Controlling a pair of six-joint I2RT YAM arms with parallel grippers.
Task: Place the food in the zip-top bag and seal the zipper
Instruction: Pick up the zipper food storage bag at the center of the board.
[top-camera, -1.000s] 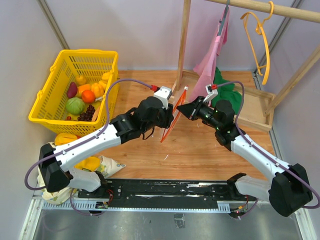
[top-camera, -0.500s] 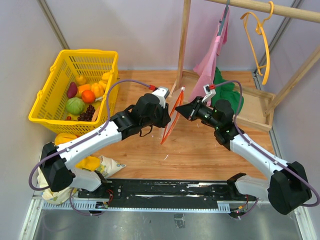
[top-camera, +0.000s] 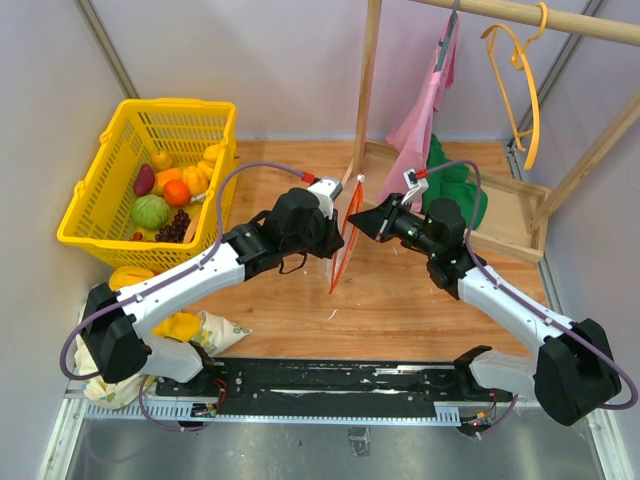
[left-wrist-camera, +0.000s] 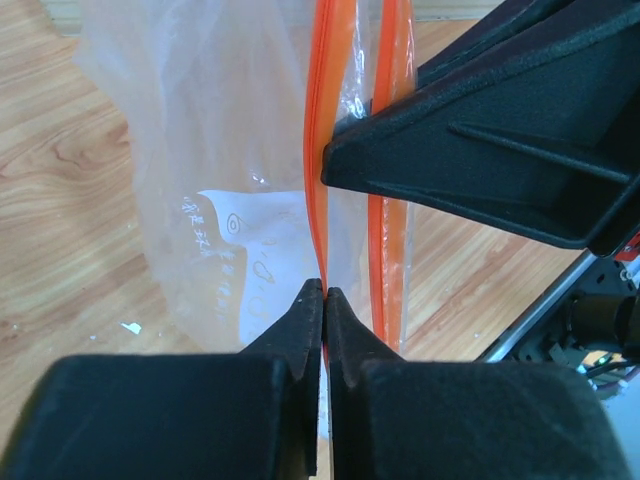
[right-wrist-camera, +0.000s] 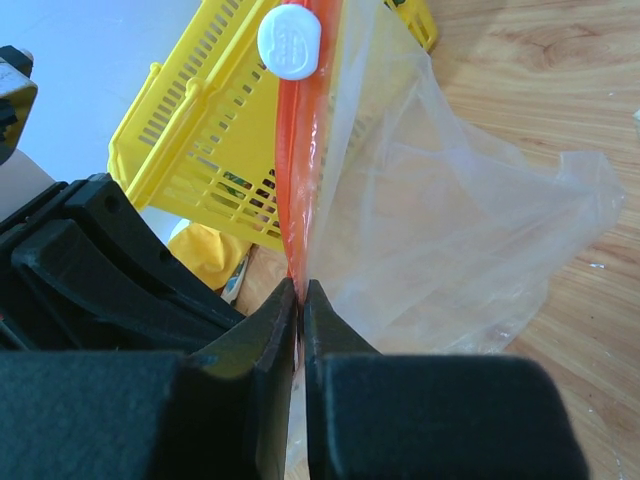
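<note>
A light wooden tabletop (top-camera: 400, 300) lies between pale walls. A wooden clothes rack (top-camera: 368, 90) stands at the upper right of the overhead view. At the upper left, a yellow plastic mesh basket (top-camera: 175, 103) holds small toy fruits and vegetables (top-camera: 152, 210). At mid-frame my left gripper (left-wrist-camera: 324, 292) and right gripper (right-wrist-camera: 300, 287) are both clamped tight on the thin orange-red zipper strip (left-wrist-camera: 316, 150) of the clear crinkly plastic pouch (right-wrist-camera: 450, 240). The pouch hangs between them above the wood, well apart from the food.
</note>
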